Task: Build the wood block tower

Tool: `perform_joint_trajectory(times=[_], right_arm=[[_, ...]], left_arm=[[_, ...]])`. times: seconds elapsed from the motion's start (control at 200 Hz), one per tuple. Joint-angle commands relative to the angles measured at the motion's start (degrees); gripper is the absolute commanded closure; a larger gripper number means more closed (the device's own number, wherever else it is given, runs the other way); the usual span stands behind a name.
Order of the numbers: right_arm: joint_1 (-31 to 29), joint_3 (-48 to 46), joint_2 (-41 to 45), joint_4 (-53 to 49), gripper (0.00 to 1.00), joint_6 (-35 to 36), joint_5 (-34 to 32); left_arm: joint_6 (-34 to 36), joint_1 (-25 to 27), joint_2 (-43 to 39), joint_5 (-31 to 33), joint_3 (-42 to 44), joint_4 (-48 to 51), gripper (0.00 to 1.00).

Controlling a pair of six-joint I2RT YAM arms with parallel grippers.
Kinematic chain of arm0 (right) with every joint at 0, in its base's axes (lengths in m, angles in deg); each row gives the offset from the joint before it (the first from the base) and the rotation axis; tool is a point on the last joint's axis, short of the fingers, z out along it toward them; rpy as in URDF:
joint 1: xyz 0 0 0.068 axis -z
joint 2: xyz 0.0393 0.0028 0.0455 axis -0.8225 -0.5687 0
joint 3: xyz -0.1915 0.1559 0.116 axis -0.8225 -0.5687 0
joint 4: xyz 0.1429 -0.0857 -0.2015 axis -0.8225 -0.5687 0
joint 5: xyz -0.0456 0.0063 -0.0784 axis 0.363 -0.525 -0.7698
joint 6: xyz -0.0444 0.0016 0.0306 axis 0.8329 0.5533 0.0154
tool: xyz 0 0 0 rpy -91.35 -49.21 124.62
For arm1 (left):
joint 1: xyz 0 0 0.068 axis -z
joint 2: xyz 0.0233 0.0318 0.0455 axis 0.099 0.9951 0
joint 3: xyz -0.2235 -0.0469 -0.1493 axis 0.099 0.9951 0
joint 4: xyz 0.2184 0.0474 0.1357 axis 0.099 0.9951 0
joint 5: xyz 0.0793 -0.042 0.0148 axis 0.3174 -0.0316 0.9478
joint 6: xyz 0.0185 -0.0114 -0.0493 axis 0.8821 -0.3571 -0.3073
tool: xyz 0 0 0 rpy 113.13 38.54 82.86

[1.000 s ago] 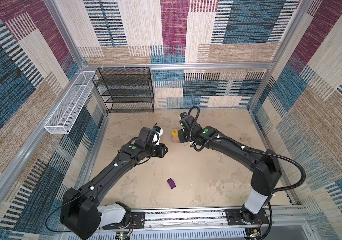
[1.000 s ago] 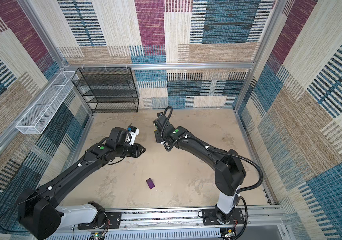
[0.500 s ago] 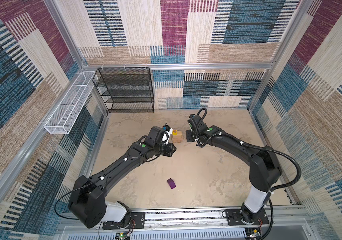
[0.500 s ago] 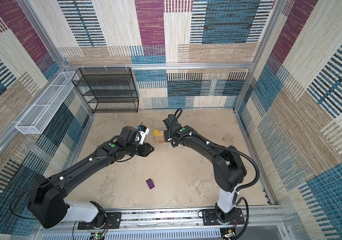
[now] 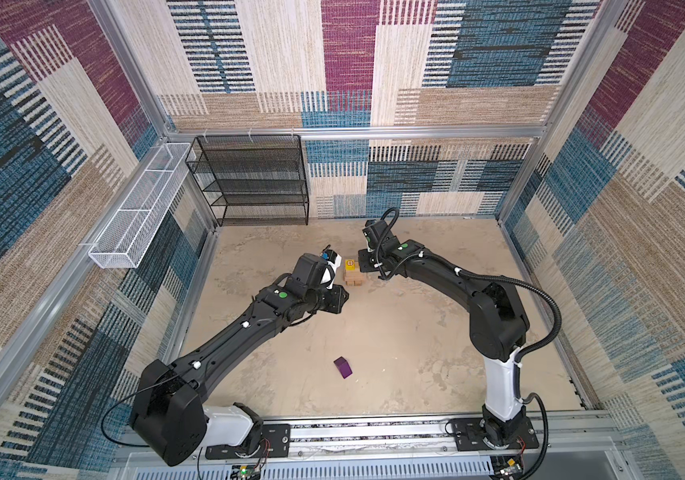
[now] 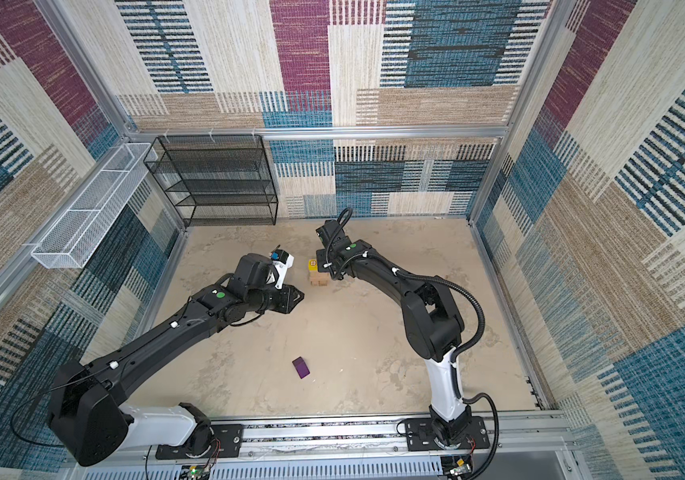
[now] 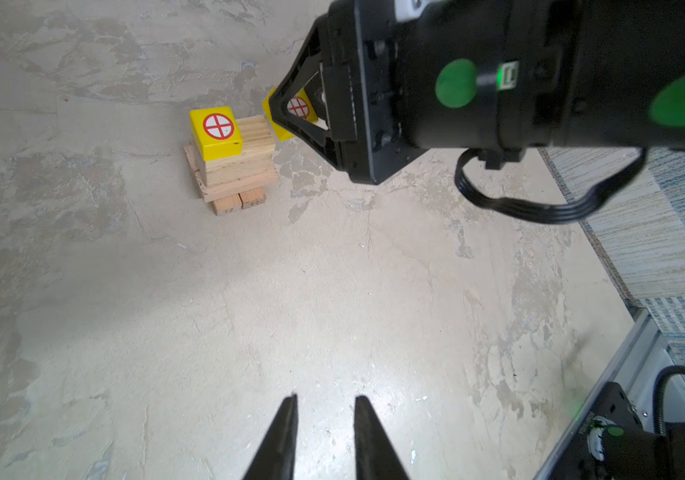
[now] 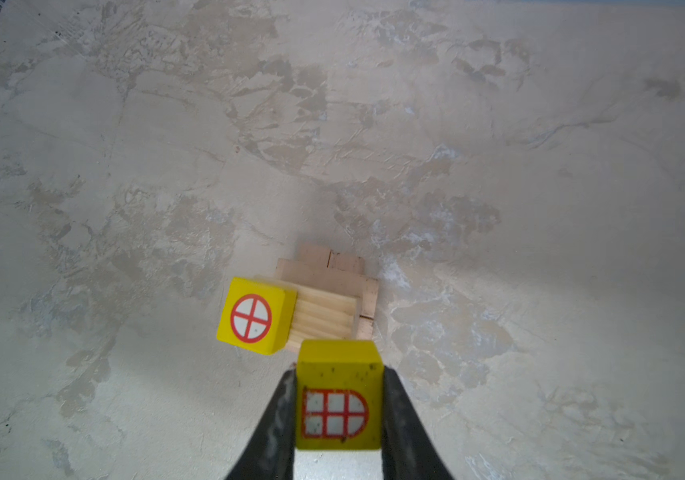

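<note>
Floor point(image 5: 394, 340) open around wood block tower point(image 5: 353, 277).

We saw a tabletop point(image 7: 332, 291) with a mottled, plaster-like finish — mostly matt, with a soft sheen in places. The wood block tower point(image 7: 234, 174) was bare pale timber, unvarnished, its grain showing. Its yellow cube point(image 7: 216, 133) wore glossy paint; the second yellow cube point(image 8: 338, 395) had paint speckled with dark flecks. The purple block point(image 5: 343, 367) looked smoothly painted. The walls point(image 5: 349, 62) were coarse woven cloth, the shelf point(image 5: 249, 183) black wire mesh, the basket point(image 5: 137, 216) white wire mesh, the frame rail point(image 5: 415, 132) brushed metal.
</note>
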Motion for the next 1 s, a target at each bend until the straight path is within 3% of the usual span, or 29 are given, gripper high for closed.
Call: perform_joint_trajectory(times=[0.0,0.871,0.996], right_arm=[[0.2,1.2,-0.9,0.3,1.0,-0.2,1.1],[0.9,5.7,-5.3,-2.6,0.87,-1.1,3.3],[0.9,5.7,-5.3,-2.6,0.81,-1.1,3.4]], left_arm=[[1.6,0.0,-0.8,1.3,0.3,-1.3,0.72],[1.7,-0.1,-2.2,2.1,0.7,-1.6,0.73],[1.7,-0.1,-2.4,2.1,0.7,-1.6,0.73]])
